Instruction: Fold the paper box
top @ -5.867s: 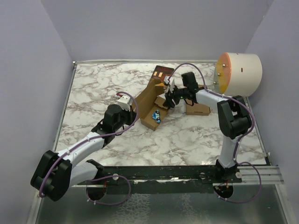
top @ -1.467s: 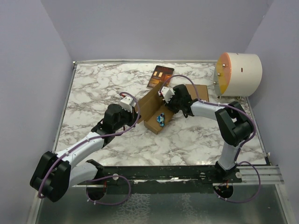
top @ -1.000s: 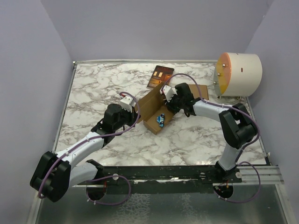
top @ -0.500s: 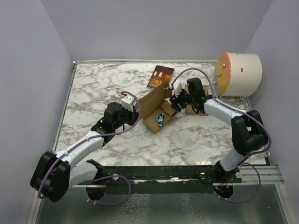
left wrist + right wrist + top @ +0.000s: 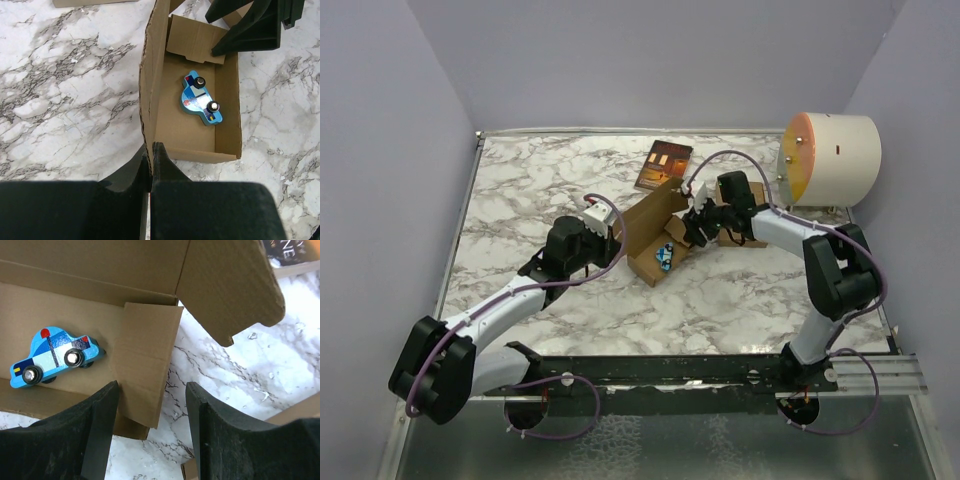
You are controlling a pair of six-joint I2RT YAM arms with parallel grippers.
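End effector, left [image 5: 151, 150]: fingers pressed together on the top edge of the long left wall of the paper box [image 5: 172, 120], holding that wall upright.
End effector, right [image 5: 152, 385]: fingers spread and holding nothing, hanging over the box's far end with the short end flap [image 5: 147, 340] showing between them; contact with the card cannot be told.
Worktop [image 5: 540, 190]: marble; the box sits near its middle, between the two arms.
Paper box: open tray, long walls raised, wide lid flap [image 5: 225, 280] standing up and leaning away from the cavity (not closed).
End flap: creased and lying partly into the tray, close beside the toy car [image 5: 201, 98].
Toy car: small, blue, on its side on the box floor.
Step (judgement): mid-fold; tray formed, end flap being tucked, lid not yet down.
Next move (judgement): right fingers need to push the end flap fully inside without shoving the car, while the left pinch braces the wall; the lid can then come over. Thin card may buckle if pressed off the crease.
Arm pose: left arm stretched diagonally forward from its base to the box's near-left side; right arm reaching out, elbow to the right, forearm doubling back leftward, wrist pitched down over the flap.
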